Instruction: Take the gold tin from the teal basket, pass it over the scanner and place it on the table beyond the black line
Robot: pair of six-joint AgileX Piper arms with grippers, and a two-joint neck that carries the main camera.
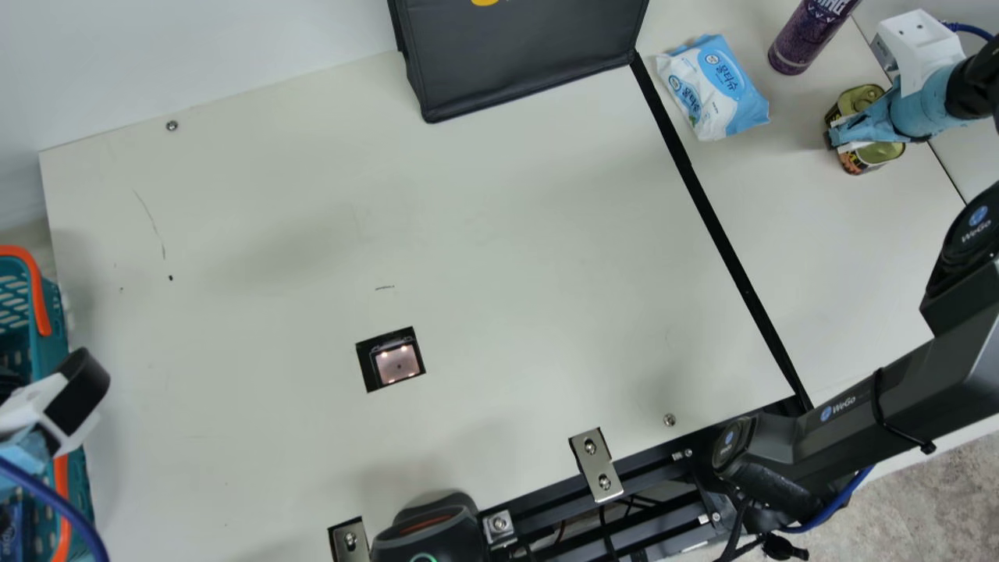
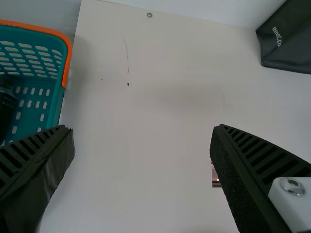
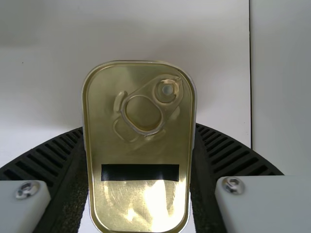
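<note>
Going clockwise round the main view, the rounded oblong gold metal tin with a ring pull (image 3: 141, 155) is at about two o'clock, beyond the straight black line (image 1: 718, 226). The right gripper (image 3: 139, 128) has it between its ribbed fingers, one against each long side, with the lid facing the wrist camera. I judge the step in hand to be the set-down, the scan presumably done; whether the base touches the cream table (image 1: 507, 234) I cannot tell.

Do it well by feeling for contact first: ease straight down until the base sits flat, with no tilt, then part both fingers evenly and only as far as the sides need. A lopsided release could drag or turn the tin. Lift straight up before swinging away, so that neither finger catches the rim.

Mind the neighbours. From the tin, the soft blue-and-white packet of wipes (image 1: 714, 87) is towards ten o'clock and the tall purple cylindrical container (image 1: 808, 37) towards eleven, so avoid leaving that way at low height. The thin dark table seam (image 3: 250, 87) runs close by towards three o'clock; set the base down wholly on this side of it.

The left gripper (image 2: 142, 128) is wide open and empty beside the teal plastic basket (image 2: 56, 107), at nine o'clock, and can rest there
</note>
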